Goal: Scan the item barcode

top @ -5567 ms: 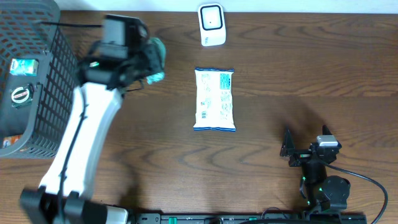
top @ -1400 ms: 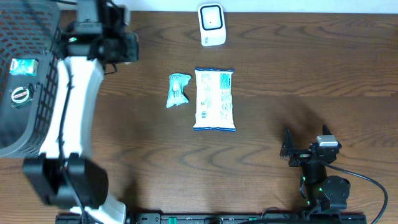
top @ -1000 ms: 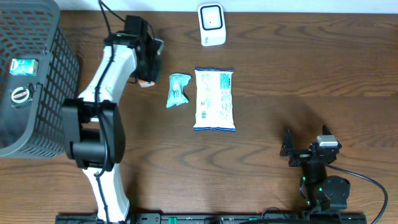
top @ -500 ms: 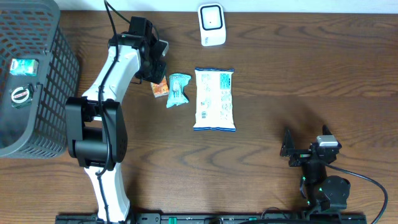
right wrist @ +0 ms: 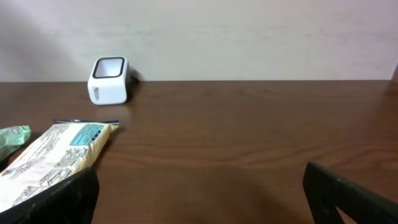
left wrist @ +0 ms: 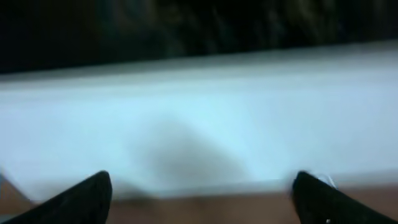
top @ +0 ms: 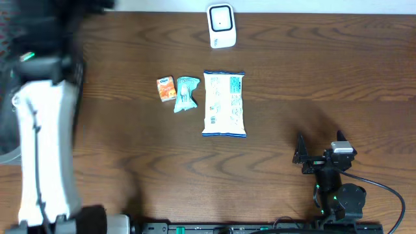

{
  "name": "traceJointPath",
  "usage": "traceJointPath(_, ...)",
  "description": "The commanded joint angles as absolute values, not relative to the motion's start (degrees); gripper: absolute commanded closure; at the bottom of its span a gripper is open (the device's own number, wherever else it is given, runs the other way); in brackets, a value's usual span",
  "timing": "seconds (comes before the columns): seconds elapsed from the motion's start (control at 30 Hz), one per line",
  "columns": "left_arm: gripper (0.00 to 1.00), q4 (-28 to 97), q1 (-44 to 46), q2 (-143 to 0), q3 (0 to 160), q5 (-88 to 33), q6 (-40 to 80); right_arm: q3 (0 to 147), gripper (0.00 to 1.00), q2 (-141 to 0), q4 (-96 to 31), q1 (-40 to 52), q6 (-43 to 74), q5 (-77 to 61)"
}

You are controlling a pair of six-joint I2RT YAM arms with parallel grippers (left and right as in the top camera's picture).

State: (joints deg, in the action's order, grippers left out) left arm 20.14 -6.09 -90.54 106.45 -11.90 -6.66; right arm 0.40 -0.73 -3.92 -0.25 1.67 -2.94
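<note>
The small orange carton [top: 166, 89] lies flat on the worktop [top: 338, 78], left of the middle and closer to the far edge than to the near one. Nothing holds it or touches it from above. Just beside it on its right lies a crumpled teal packet [top: 186, 93], and right of that, close alongside, a long white pack [top: 225, 104] with its length running from far to near. The scanner [top: 221, 26] stands at the far edge, behind the white pack's far end and apart from it.

The left arm [top: 39, 143] runs along the worktop's left edge, smeared by blur, and its far end dissolves into a dark smudge at the far left corner. The left gripper [left wrist: 202, 199] cannot be picked out from above. In its own wrist view the two dark fingers [left wrist: 84, 196] sit at the lower corners, spread wide with nothing between them, so this hand is open and empty. The rest of that view is too blurred to read. The carton is well apart from this arm, out to its right.

The right gripper [top: 318, 148] sits near the near right corner, its fingers [right wrist: 59, 199] spread wide and holding nothing. Its wrist camera looks over bare wood toward the scanner, the white pack and a sliver of the teal packet. The carton does not show in that view. It lies well apart from this hand, beyond the white pack.
</note>
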Motion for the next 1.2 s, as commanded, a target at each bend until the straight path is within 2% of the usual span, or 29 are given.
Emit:
traceJointPath(0.0,0.03,17.3,-15.5,-90.6,106.1,-9.0,7.0,0.3,0.01,-0.6,-4.1,-0.7,1.7,-2.7)
traceJointPath(0.1,0.03,18.5,-22.9,-92.5,106.0,-6.3,12.2,0.3,0.01,-0.6,-4.1,-0.7,1.6,-2.7)
traceJointPath(0.33,0.02,22.9,-33.3,-103.9,106.0,-6.3,12.2,0.3,0.01,-0.5,-4.1,-0.7,1.7,-2.7)
traceJointPath(0.67,0.04,20.8,-34.5,-119.5,106.0,-6.4,15.6,0.3,0.01,-0.5,-4.1,-0.7,1.7,-2.7)
traceJointPath(0.97,0.15,18.3,-34.5,-129.1,106.0,-6.3,18.3,0.3,0.01,-0.5,-4.1,-0.7,1.7,-2.7)
traceJointPath(1.0,0.20,18.3,-34.5,-129.7,106.0,-6.3,18.3,0.3,0.01,-0.6,-4.1,-0.7,1.7,-2.7)
traceJointPath(1.17,0.21,18.2,-34.5,-131.9,106.0,-6.3,18.3,0.3,0.01,-0.6,-4.1,-0.7,1.7,-2.7)
